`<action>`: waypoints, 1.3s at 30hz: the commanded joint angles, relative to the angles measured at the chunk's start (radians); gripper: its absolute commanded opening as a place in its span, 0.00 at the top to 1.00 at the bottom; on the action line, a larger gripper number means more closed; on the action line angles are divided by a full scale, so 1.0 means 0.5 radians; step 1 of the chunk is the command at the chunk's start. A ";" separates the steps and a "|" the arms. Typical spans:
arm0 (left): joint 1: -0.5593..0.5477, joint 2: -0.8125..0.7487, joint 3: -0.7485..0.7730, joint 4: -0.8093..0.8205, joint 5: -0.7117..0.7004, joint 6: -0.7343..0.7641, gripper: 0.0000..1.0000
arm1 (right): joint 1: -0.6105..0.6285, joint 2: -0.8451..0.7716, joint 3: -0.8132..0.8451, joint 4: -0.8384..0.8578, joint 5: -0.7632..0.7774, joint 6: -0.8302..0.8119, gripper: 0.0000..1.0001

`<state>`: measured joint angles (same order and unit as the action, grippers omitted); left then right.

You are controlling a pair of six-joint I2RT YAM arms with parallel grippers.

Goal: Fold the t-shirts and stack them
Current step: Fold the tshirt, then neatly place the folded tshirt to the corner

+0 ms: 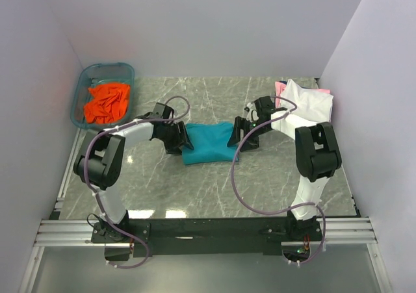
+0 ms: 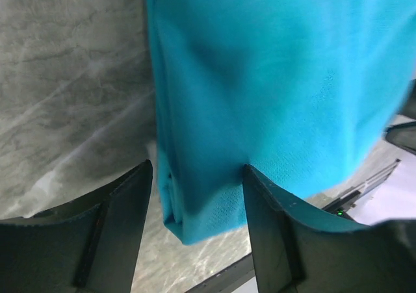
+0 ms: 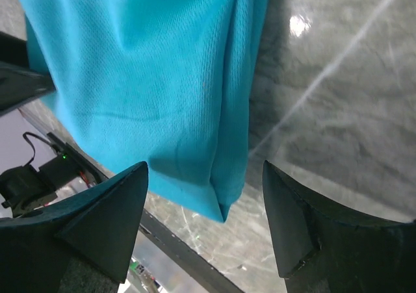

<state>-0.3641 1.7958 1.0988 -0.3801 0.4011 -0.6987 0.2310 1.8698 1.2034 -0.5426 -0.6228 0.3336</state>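
Observation:
A folded teal t-shirt (image 1: 209, 142) lies flat in the middle of the marble table. My left gripper (image 1: 179, 139) stands open at the shirt's left end. In the left wrist view the teal t-shirt (image 2: 273, 78) has its folded corner between the fingers (image 2: 273, 215); one finger touches the cloth and the other is apart from it. My right gripper (image 1: 242, 136) is open at the right end, and the teal t-shirt (image 3: 149, 78) has a corner lying loose inside the right gripper (image 3: 203, 169). An orange t-shirt (image 1: 107, 102) is crumpled at the back left. White (image 1: 305, 104) and pink (image 1: 281, 87) t-shirts lie at the back right.
The orange shirt sits in a translucent blue tub (image 1: 84, 91) against the left wall. White walls close in the left, back and right sides. A metal rail (image 1: 208, 231) with both arm bases runs along the near edge.

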 commanded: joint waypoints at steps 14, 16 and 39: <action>-0.051 0.262 0.097 -0.145 -0.121 0.121 0.61 | -0.057 0.169 -0.081 0.429 -0.184 -0.029 0.22; -0.054 0.268 0.103 -0.166 -0.130 0.127 0.62 | -0.057 0.181 -0.078 0.502 -0.209 0.023 0.22; -0.063 0.289 0.155 -0.169 -0.118 0.173 0.58 | 0.170 0.402 0.063 0.530 -0.227 0.078 0.63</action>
<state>-0.3859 1.9026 1.1748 -0.4480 0.4011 -0.6472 0.3061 2.0380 1.2121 -0.2409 -0.8066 0.3939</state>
